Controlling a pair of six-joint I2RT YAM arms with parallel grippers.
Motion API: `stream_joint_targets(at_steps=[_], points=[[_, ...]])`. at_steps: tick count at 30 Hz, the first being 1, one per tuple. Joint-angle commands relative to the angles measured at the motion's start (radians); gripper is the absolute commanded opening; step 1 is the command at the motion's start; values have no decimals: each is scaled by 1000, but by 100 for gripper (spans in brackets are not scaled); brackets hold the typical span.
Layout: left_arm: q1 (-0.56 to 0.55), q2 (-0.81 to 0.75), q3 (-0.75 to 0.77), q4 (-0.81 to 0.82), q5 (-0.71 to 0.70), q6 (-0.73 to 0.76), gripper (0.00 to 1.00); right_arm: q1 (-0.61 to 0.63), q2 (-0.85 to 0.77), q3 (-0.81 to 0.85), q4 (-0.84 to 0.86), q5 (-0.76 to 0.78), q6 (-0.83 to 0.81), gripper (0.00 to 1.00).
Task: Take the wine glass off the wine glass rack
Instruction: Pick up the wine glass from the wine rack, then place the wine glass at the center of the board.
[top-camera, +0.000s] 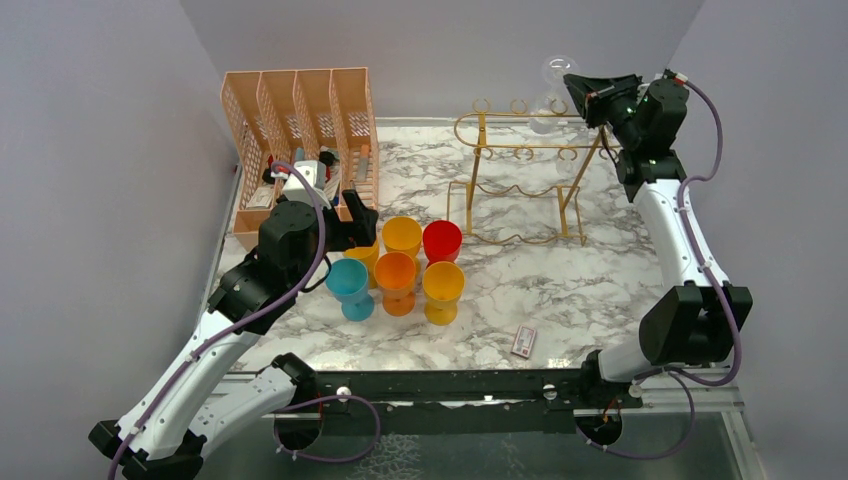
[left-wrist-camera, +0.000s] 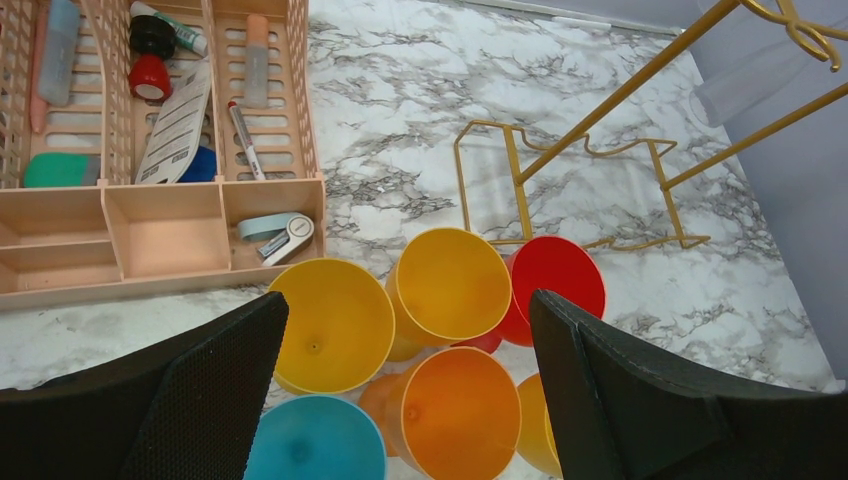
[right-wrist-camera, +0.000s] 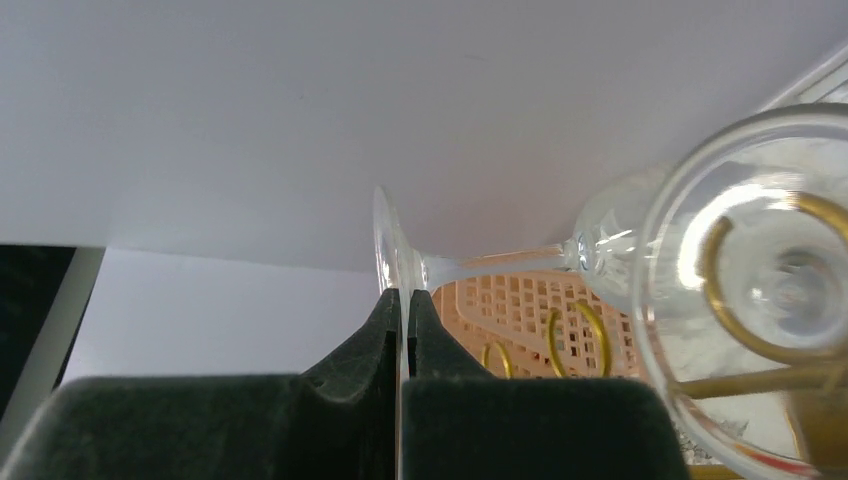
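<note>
Clear, long-stemmed wine glass (right-wrist-camera: 490, 260) is caught by its flat foot at the far right end of the gold-coloured wire wine glass rack (top-camera: 530, 147), which stands toward the back of the white marble-patterned table (top-camera: 600, 290). The right hand (right-wrist-camera: 400, 300) is clenched on the edge of that foot. In the right wrist view the thin disc sits edge-on between the two black fingers, with the stem running away to the bowl. From above, the right arm is raised high and the round foot shows just over the top rail.

The grasp looks done. The stretch of stem in view has no wire around it, but a gold curled hook shows through the glass on the bowl side, so I cannot tell whether the wine glass is free of its hook. My reading is that the task is roughly midway. What is left is to draw the glass away from the rail and loops and set it apart from the rack.

The left hand (left-wrist-camera: 408, 300) is released, its fingers spread wide and holding nothing. It hovers over a cluster of bright plastic cups (top-camera: 400, 270) near the peach lattice plastic organiser (top-camera: 300, 110), well apart from the rack.
</note>
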Motion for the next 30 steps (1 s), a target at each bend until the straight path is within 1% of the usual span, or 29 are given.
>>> stream_joint_targets(at_steps=[1, 7, 13, 17, 25, 30], points=[[5, -7, -3, 32, 30, 5, 96, 5, 4, 54, 197, -152, -53, 1], [4, -8, 6, 39, 50, 10, 96, 5, 0, 58, 303, -331, -147, 1], [4, -7, 20, 44, 83, 20, 96, 6, -21, 32, 468, -537, -225, 1], [5, -6, 22, 65, 114, 15, 96, 8, -34, 1, 572, -672, -249, 1], [5, 8, 35, 105, 186, 11, 96, 16, -84, -59, 751, -828, -326, 1], [5, 11, 39, 120, 223, 7, 96, 17, -145, -83, 769, -871, -392, 1]])
